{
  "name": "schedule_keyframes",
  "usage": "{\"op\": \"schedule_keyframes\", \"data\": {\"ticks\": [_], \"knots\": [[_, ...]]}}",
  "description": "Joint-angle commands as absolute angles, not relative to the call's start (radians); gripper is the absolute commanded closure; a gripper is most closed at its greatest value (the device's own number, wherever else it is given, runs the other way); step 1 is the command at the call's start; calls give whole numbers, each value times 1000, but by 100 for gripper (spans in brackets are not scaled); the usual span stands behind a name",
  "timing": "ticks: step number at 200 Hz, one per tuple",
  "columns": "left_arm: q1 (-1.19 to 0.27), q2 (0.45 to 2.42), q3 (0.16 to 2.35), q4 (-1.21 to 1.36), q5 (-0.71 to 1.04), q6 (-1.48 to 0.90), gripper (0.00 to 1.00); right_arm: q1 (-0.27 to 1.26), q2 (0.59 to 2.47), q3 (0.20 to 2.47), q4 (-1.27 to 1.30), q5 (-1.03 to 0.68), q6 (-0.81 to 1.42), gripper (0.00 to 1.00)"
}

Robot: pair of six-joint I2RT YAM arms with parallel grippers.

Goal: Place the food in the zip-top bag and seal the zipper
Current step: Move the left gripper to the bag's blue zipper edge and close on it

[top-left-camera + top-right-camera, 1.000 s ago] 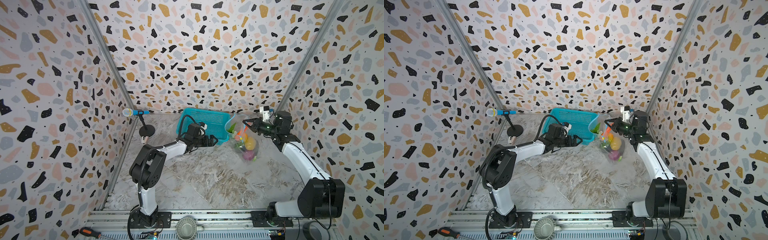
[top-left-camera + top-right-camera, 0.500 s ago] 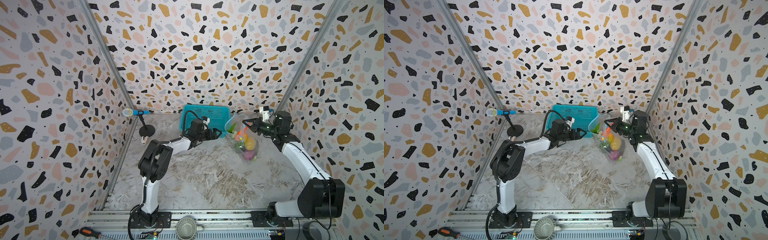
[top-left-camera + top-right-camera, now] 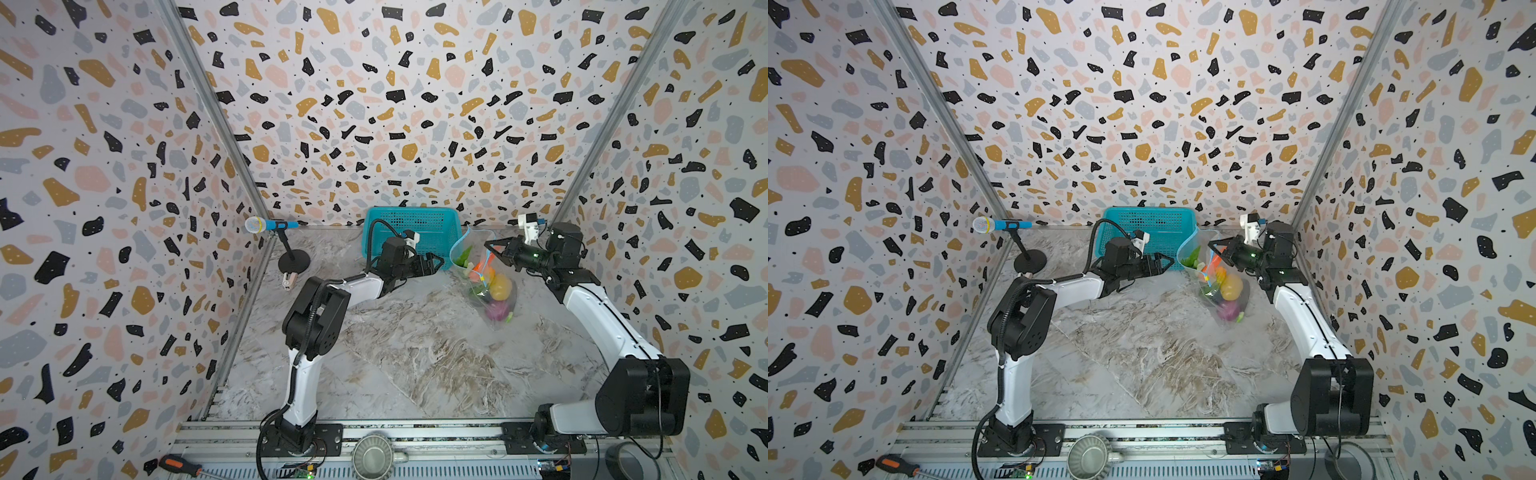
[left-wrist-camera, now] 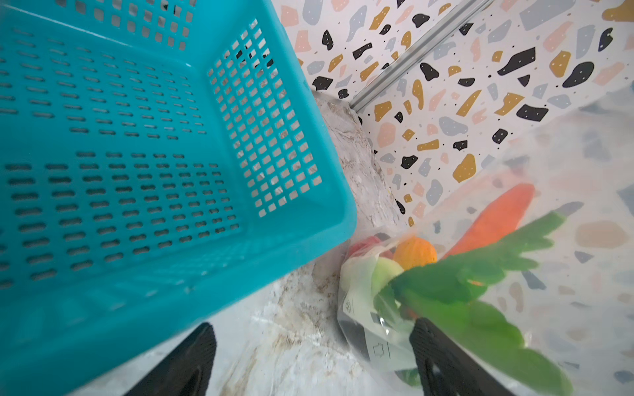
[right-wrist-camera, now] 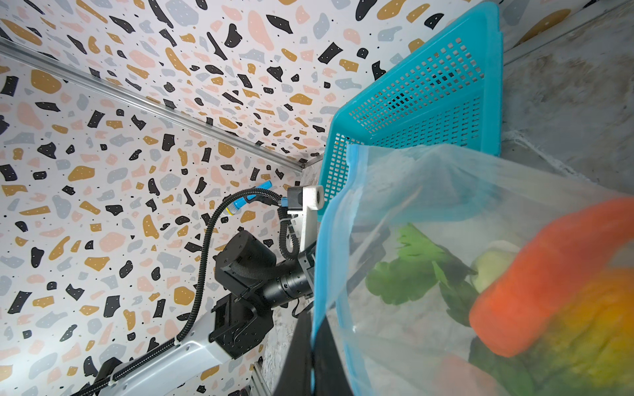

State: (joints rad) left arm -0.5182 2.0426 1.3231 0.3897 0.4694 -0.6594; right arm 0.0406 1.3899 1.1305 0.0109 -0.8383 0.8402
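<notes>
Left gripper (image 3: 437, 262) spread and empty, low over the bench (image 3: 415, 353), fingertips just short of the zip-top bag (image 3: 465, 249). Right gripper (image 3: 492, 251), opposite, pinches the zipper (image 5: 322, 257) at one edge; food (image 3: 498, 289) inside, mouth gaping. My worry: the one-edge hold slips, or a left nudge tips the carrot (image 4: 494, 219) out. Basket (image 3: 415, 220), beyond the left gripper, may snag it.

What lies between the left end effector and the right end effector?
The clear bag of toy vegetables, gripped at its rim by the right end effector; both top views show it.
</notes>
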Motion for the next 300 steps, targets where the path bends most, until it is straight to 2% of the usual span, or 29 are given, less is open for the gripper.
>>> {"op": "schedule_keyframes", "data": {"ticks": [1, 33, 61, 94, 135, 173, 199, 217, 228, 300], "knots": [[-512, 1928, 1252, 469, 482, -652, 11, 46, 1380, 1158, -19, -843, 807, 99], [-514, 1853, 1226, 514, 542, -694, 18, 48, 1381, 1150, -33, -838, 801, 99], [-547, 1840, 1322, 445, 549, -706, 21, 54, 1376, 1142, -32, -824, 799, 99], [-584, 1895, 1497, 226, 514, -641, 32, 66, 1383, 1147, -26, -818, 803, 99], [-589, 1990, 1599, 166, 539, -657, 46, 68, 1397, 1168, -32, -828, 798, 99], [-591, 2037, 1653, 85, 528, -617, 49, 69, 1396, 1173, -35, -823, 798, 99], [-592, 2054, 1669, 74, 542, -615, 62, 69, 1400, 1176, -35, -822, 800, 99], [-593, 2051, 1664, 82, 547, -614, 68, 71, 1404, 1179, -35, -822, 801, 99], [-592, 2044, 1658, 85, 537, -615, 75, 72, 1404, 1180, -36, -820, 798, 99], [-595, 2000, 1635, 152, 569, -667, 99, 78, 1410, 1211, -81, -803, 768, 99]]}}
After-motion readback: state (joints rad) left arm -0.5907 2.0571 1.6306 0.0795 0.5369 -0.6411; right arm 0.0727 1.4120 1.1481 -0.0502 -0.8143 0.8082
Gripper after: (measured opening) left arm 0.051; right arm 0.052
